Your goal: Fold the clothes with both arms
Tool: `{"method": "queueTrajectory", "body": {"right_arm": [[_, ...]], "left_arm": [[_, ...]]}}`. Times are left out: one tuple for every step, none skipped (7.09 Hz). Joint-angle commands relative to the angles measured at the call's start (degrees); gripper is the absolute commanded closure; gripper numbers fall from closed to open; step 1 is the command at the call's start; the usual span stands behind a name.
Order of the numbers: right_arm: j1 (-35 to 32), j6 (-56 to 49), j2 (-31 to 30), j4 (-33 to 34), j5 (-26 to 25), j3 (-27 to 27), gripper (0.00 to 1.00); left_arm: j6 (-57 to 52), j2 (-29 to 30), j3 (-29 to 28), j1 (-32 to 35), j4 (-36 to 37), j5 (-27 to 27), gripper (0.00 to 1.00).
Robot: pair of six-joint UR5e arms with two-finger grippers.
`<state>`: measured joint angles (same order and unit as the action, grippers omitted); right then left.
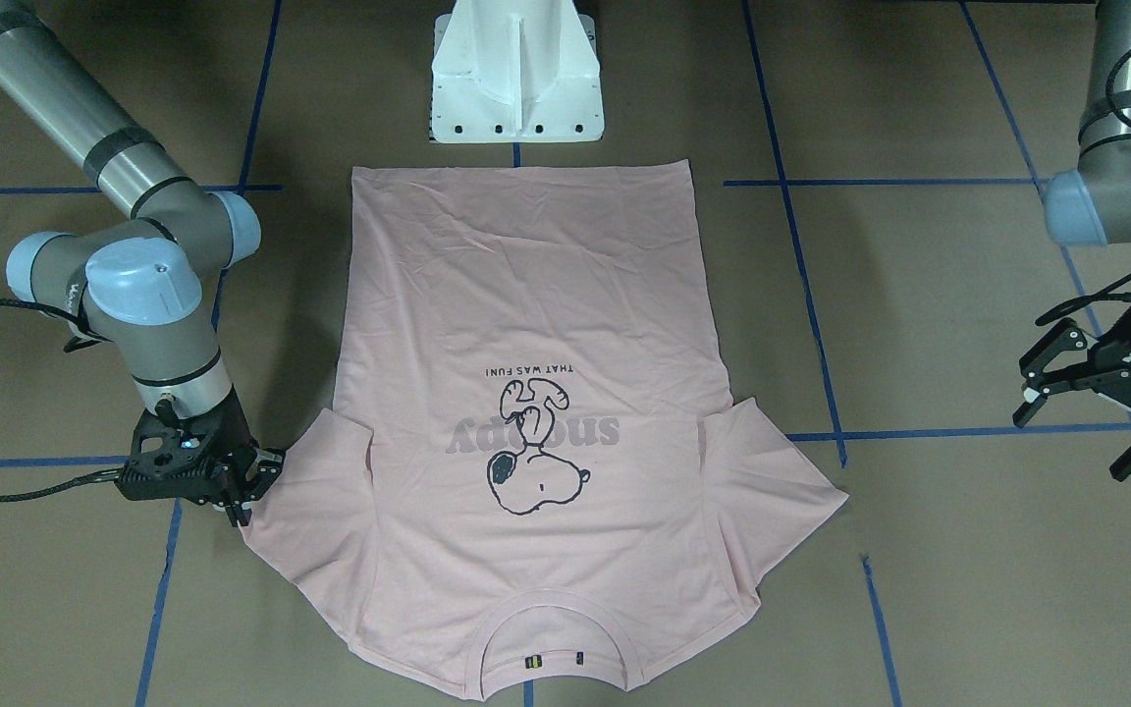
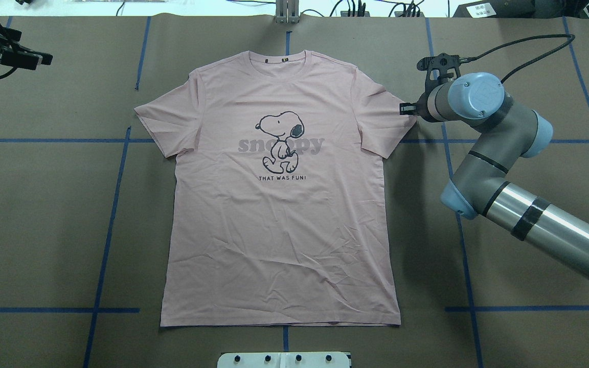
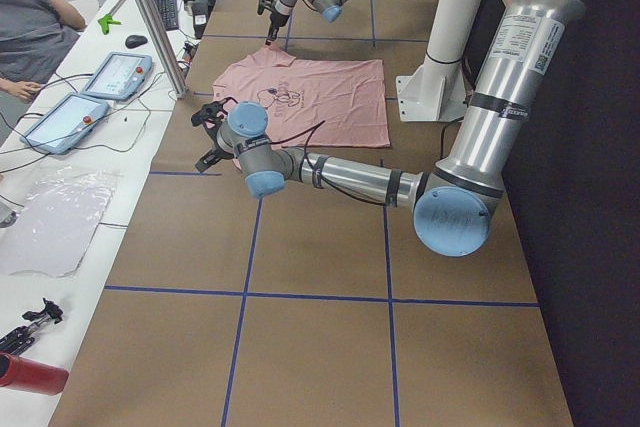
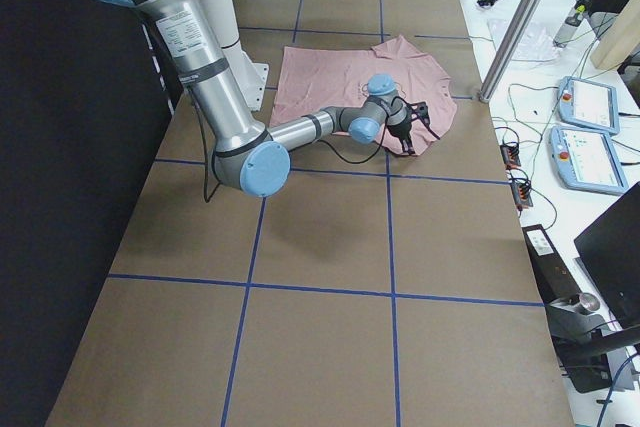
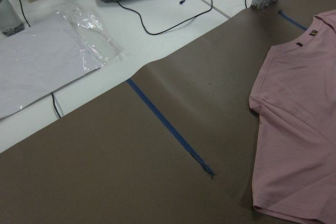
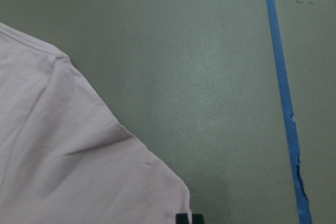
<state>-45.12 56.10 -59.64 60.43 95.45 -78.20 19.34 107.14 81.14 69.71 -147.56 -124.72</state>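
1. Pale pink short-sleeved T-shirt with a black cartoon dog print [image 1: 546, 295] is spread flat mid-bench, collar toward the operators' edge.
2. At one sleeve hem the black two-finger right gripper [image 1: 256, 486] is set. Cloth is pinched, but a shallow grip could slip on lifting.
3. The black two-finger left gripper [image 1: 1076, 442] is spread wide near a bench corner, well apart from the shirt. A one-sided pull could drag it askew.

A corner of the pale pink T-shirt [image 6: 68, 156] fills the lower left, lying flat on the tabletop [image 6: 199, 77] with a stitched hem along its upper edge and one soft crease. Two small black fingertips show at the bottom edge, with the fabric's corner between them. A blue tape line [image 6: 281, 77] runs down the right side, frayed low down.
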Motion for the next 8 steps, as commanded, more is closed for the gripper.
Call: {"method": "queueTrajectory", "body": {"right_arm": [[3.42,5.13,6.52,16.78,-5.32,-5.83,1.00],[5.98,8.29,8.82,16.92,-9.71,-3.56,1.00],[7.92,10.85,11.45,16.48,-11.59,-0.32,1.00],[9.16,11.92,15.31,16.30,-13.52,3.37,1.00],[9.43,11.93,16.65,15.95,-13.80,5.14,1.00],[9.52,13.06,17.88,16.04,-13.80,6.12,1.00],[9.52,13.77,18.94,15.95,-13.80,7.87,1.00],[9.61,13.69,19.38,16.04,-13.80,8.06,0.15]], "left_arm": [[0.35,-0.18,0.60,0.07,-0.09,0.00,0.00],[0.26,-0.27,0.51,0.07,-0.09,0.00,0.00],[0.18,-0.27,0.51,0.07,-0.09,0.00,0.00],[0.35,-0.27,0.51,-0.01,-0.01,0.00,0.00],[0.44,-0.27,0.51,-0.01,-0.01,0.00,0.00],[0.35,-0.27,0.51,-0.01,-0.01,0.00,0.00],[0.35,-0.27,0.34,-0.01,-0.01,0.00,0.00],[0.44,-0.27,0.42,-0.01,-0.01,0.00,0.00]]}}
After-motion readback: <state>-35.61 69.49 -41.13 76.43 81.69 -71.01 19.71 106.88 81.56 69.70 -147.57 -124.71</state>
